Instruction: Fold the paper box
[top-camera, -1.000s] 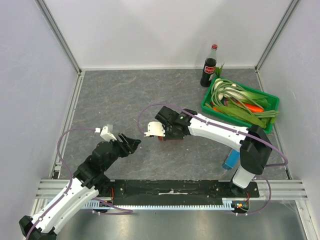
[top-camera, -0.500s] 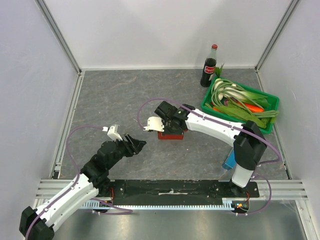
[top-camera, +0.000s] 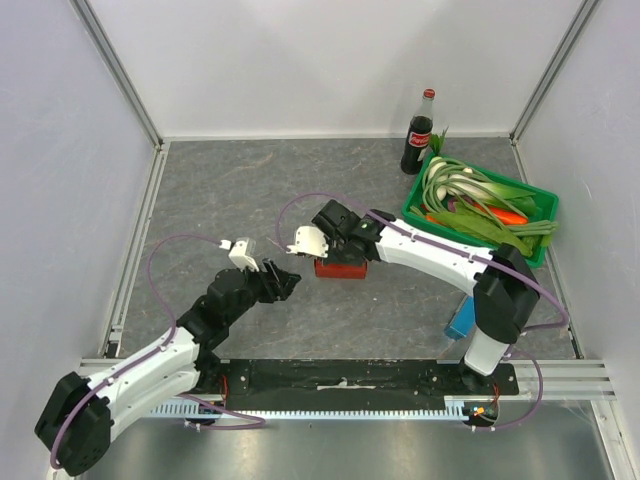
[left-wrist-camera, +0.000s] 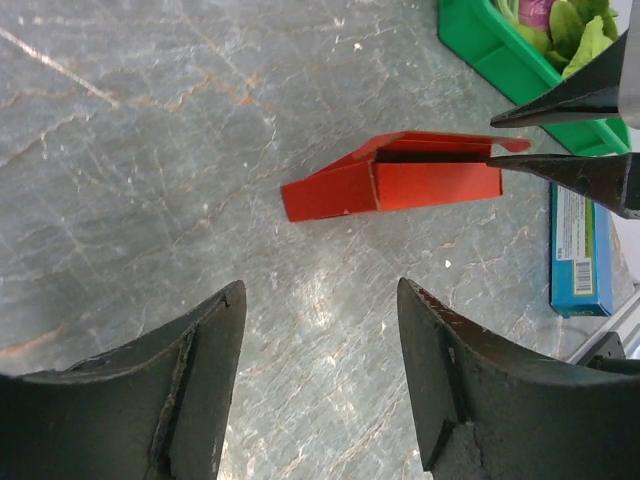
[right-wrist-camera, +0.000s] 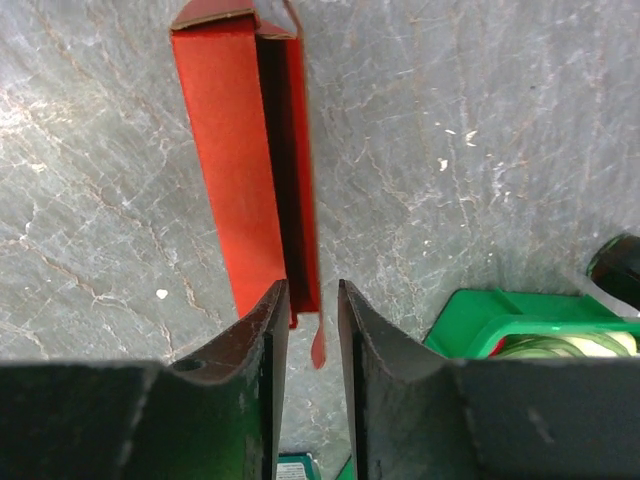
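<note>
Grey marbled stone-look tabletop (top-camera: 220, 200) carried everything, fenced by pale walls. Two black-and-white arms reached inward over it from the near edge. At the far right sat a green plastic crate (left-wrist-camera: 485, 45) heaped with leafy vegetables, and a dark glass cola bottle with a red label (top-camera: 418, 135) stood upright just behind its far corner. The bright red thin-cardboard paper box (top-camera: 340, 268) lay on its side near the middle of the table, well apart from the crate, a long narrow pack with one long side open and a flap lifted along that opening. The right gripper (right-wrist-camera: 312, 288) pointed down at the box's end with its jaws only narrowly parted, standing astride the raised flap edge; a sliver of gap showed beside the card. The left gripper (left-wrist-camera: 320, 288) hung low to the box's left, near but apart from it, jaws spread wide around nothing. A narrow blue oblong carton (left-wrist-camera: 578, 245) lay flat near the right arm's base.
</note>
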